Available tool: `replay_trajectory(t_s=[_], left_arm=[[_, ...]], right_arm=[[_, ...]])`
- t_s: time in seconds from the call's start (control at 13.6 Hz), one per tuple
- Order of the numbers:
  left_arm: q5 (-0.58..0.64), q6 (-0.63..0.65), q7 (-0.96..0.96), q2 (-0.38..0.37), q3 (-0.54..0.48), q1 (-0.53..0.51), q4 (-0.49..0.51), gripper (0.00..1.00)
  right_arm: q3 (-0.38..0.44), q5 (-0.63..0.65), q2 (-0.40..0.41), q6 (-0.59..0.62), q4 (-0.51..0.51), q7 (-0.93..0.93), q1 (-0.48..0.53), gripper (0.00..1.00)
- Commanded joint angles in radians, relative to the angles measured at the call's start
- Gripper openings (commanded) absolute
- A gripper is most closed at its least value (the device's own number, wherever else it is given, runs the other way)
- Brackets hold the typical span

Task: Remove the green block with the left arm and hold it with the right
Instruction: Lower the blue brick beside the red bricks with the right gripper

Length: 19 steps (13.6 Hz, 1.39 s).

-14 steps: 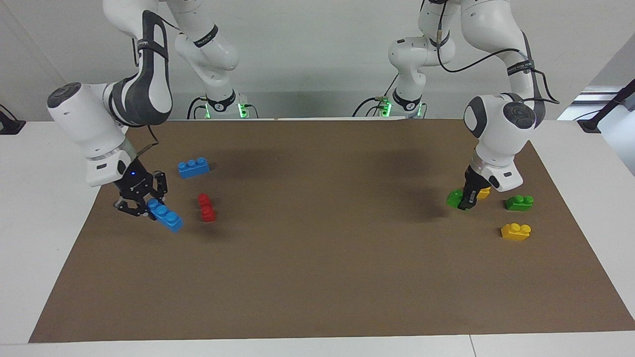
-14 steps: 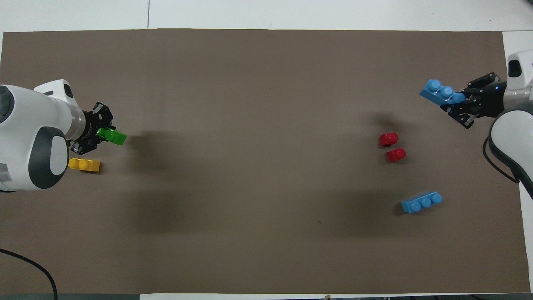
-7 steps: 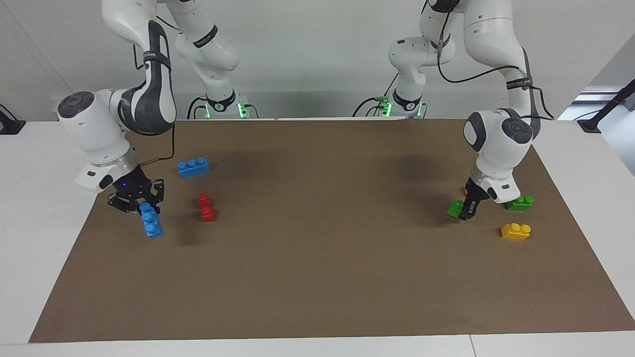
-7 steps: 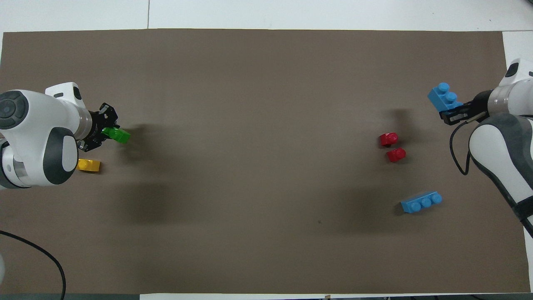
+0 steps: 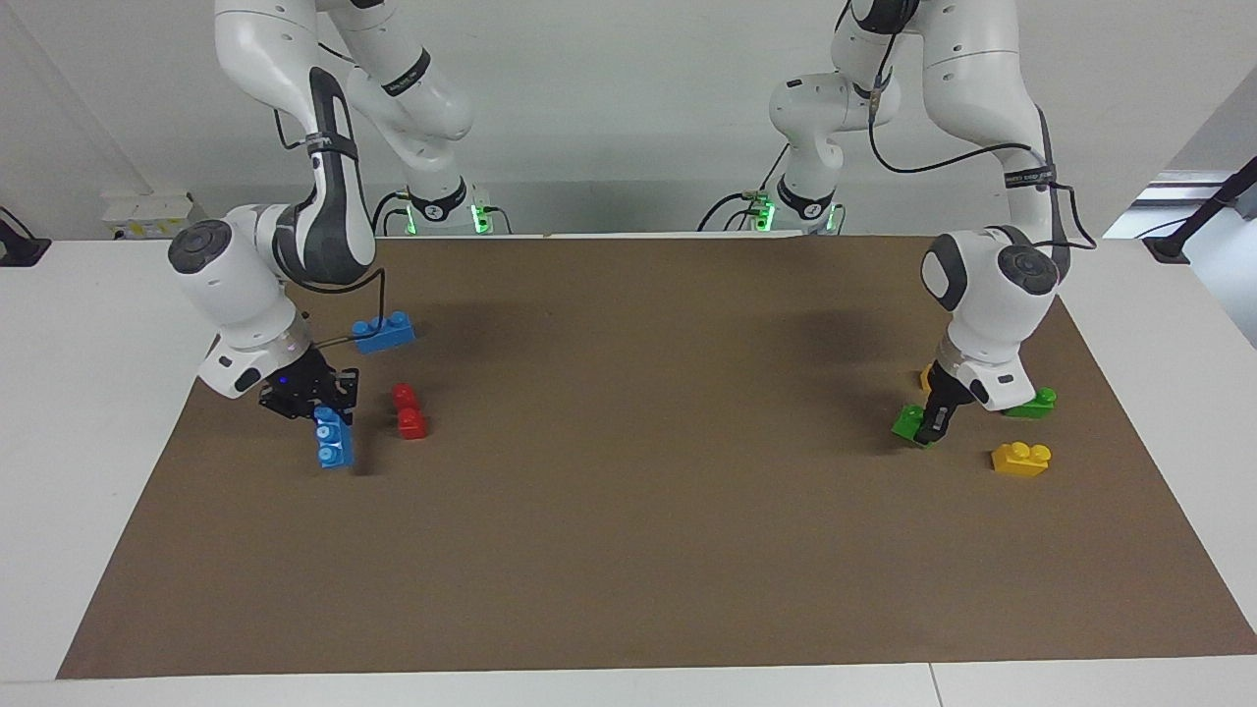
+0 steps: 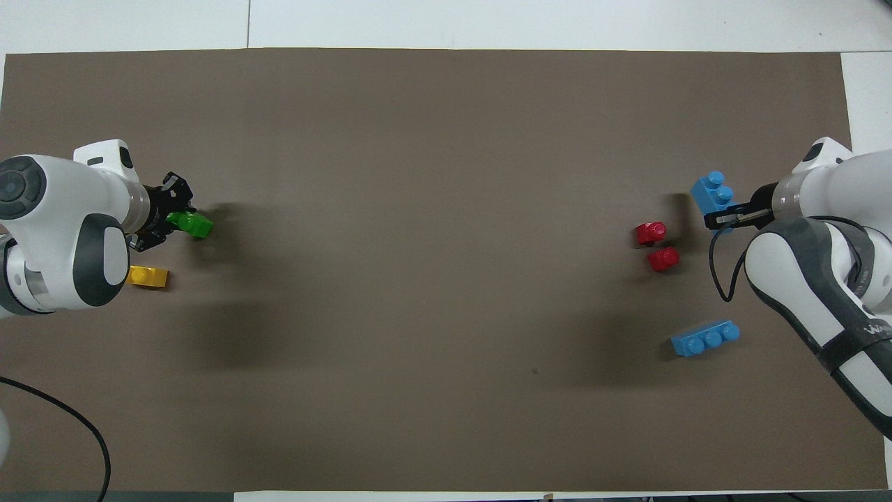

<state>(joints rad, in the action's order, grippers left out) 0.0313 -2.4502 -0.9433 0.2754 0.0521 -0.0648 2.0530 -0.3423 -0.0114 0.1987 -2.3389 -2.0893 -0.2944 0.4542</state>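
My left gripper (image 5: 931, 420) is shut on a small green block (image 5: 906, 423), which hangs tilted just above the brown mat (image 5: 628, 550) at the left arm's end. From overhead, the green block (image 6: 193, 224) sticks out of the left gripper (image 6: 169, 219) toward the table's middle. A second green block (image 5: 1035, 401) lies on the mat, partly hidden by that arm's hand. My right gripper (image 5: 316, 405) is shut on a blue three-stud brick (image 5: 333, 444) low over the mat beside the red bricks; overhead, the right gripper (image 6: 730, 216) holds the blue brick (image 6: 712, 190).
A yellow brick (image 5: 1021, 459) lies by the left gripper, and another yellow piece (image 5: 926, 376) peeks out beside that hand. Two red bricks (image 5: 409, 411) and a second blue brick (image 5: 384, 332) lie toward the right arm's end. White table (image 5: 79, 412) borders the mat.
The right gripper has carried the blue brick toward the red bricks and turned it to hang downward. The left gripper has sunk slightly with the green block.
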Motion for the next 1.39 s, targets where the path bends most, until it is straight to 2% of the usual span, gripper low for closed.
replay_trajectory(t_s=[0.0, 0.37, 0.59, 0.66, 0.73, 0.81, 0.88, 0.95, 1.03, 1.32], left_arm=[[-0.004, -0.038, 0.024, 0.014, 0.008, -0.018, 0.006, 0.00], [-0.004, -0.055, 0.026, 0.021, 0.008, -0.020, 0.012, 0.00], [-0.004, -0.055, 0.032, 0.021, 0.006, -0.021, 0.012, 0.03], [-0.004, -0.055, 0.034, 0.019, 0.006, -0.023, 0.012, 0.03], [-0.004, -0.056, 0.032, 0.019, 0.006, -0.023, 0.012, 0.06], [-0.004, -0.056, 0.032, 0.021, 0.006, -0.023, 0.012, 0.28], [-0.004, -0.056, 0.032, 0.021, 0.006, -0.023, 0.012, 0.55], [-0.004, -0.050, 0.031, 0.019, 0.006, -0.023, 0.007, 0.99], [-0.004, -0.044, 0.031, 0.018, 0.006, -0.023, 0.004, 1.00], [-0.004, -0.030, 0.029, 0.007, 0.006, -0.021, -0.004, 1.00]], right_arm=[[-0.004, 0.021, -0.010, -0.023, -0.040, 0.021, 0.006, 0.00], [-0.004, 0.021, -0.015, -0.029, -0.086, 0.031, 0.006, 0.00], [-0.004, 0.021, -0.015, -0.098, -0.138, 0.031, 0.006, 0.03], [-0.004, 0.021, -0.013, -0.121, -0.147, 0.028, 0.006, 0.10], [-0.004, 0.021, -0.012, -0.134, -0.152, 0.027, 0.006, 0.35], [-0.004, 0.021, -0.012, -0.132, -0.150, 0.029, 0.008, 0.60], [-0.004, 0.021, -0.012, -0.132, -0.149, 0.026, 0.011, 0.81], [-0.004, 0.021, -0.010, -0.131, -0.143, 0.024, 0.011, 0.96], [-0.003, 0.021, -0.010, -0.132, -0.135, 0.021, 0.012, 1.00], [-0.001, 0.021, -0.038, -0.120, -0.074, 0.021, 0.012, 1.00]])
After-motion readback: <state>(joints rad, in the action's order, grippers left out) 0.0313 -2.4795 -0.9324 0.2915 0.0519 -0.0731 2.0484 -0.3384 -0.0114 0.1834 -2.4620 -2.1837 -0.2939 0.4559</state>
